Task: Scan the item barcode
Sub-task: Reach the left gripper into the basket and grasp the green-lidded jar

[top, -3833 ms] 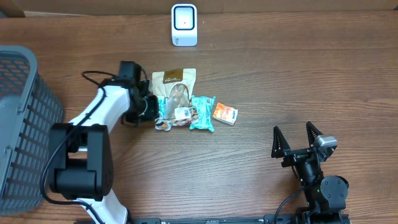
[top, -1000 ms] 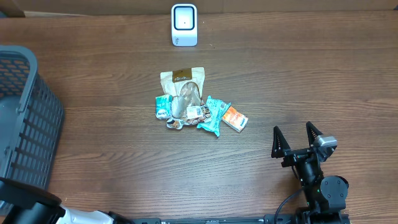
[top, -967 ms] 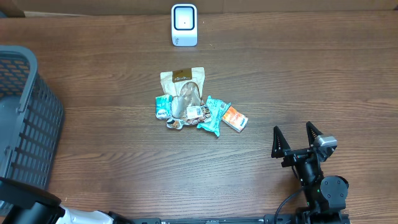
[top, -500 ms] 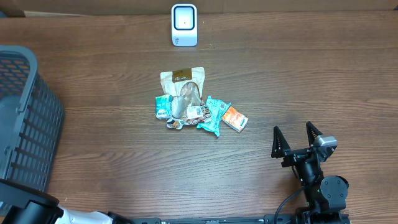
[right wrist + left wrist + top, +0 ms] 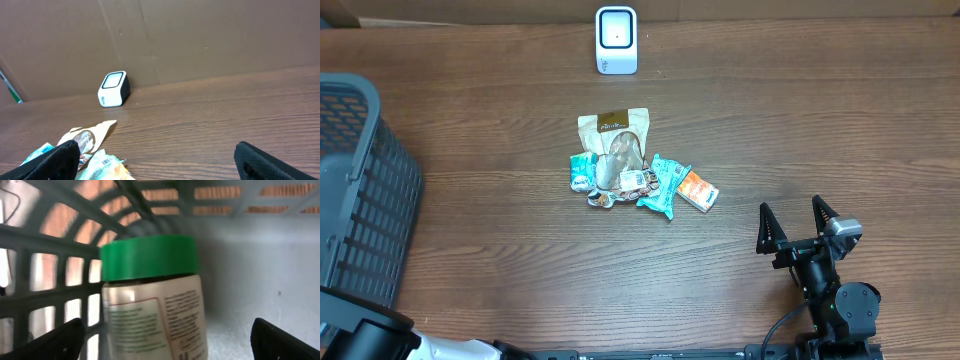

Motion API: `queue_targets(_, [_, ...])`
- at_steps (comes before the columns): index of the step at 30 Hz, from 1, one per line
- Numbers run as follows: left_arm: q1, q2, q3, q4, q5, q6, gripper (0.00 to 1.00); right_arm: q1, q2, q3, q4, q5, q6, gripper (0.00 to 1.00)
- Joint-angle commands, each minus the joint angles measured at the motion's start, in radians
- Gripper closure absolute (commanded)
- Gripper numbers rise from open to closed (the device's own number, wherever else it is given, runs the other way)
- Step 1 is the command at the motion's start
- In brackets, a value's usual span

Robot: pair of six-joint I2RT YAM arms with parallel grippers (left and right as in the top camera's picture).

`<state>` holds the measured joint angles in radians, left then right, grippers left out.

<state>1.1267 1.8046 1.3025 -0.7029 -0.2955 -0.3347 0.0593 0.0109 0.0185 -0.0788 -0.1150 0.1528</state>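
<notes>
As you look from overhead, the right gripper stands splayed, holding nothing. Your left wrist view finds the jar inside the basket, long axis up the frame, green lid topmost, left gripper spread wide, released. Right wrist view: scanner ahead.

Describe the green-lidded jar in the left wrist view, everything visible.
The jar has a wide green lid, plastic by its look, over a pale body wrapped in a cream label with green print, too blurred to read. It sits inside the grey lattice basket, near its slotted wall. The open left gripper frames it, fingers apart from its sides. Its base is out of frame.
</notes>
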Motion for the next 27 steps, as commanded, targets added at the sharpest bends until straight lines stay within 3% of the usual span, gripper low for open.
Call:
queue_targets(1, [0.006, 0.061, -0.016, 0.003, 0.035, 0.036, 0.05, -0.005, -0.008, -0.011, 0.004, 0.009, -0.005, 0.00])
queue_targets(8, [0.005, 0.105, -0.016, 0.001, 0.042, 0.035, 0.13, -0.005, -0.008, -0.011, 0.005, 0.009, -0.005, 0.00])
queue_targets(10, [0.005, 0.105, -0.016, 0.005, 0.059, 0.035, 0.21, -0.005, -0.008, -0.011, 0.004, 0.009, -0.005, 0.00])
queue_targets(13, [0.005, 0.105, -0.016, 0.005, 0.087, 0.032, 0.53, -0.005, -0.008, -0.011, 0.004, 0.009, -0.005, 0.00])
queue_targets(22, [0.003, 0.103, 0.017, -0.029, 0.119, 0.032, 0.56, -0.005, -0.008, -0.011, 0.004, 0.009, -0.005, 0.00])
queue_targets(27, [-0.014, 0.093, 0.109, -0.119, 0.212, 0.032, 0.63, -0.005, -0.008, -0.011, 0.004, 0.009, -0.005, 0.00])
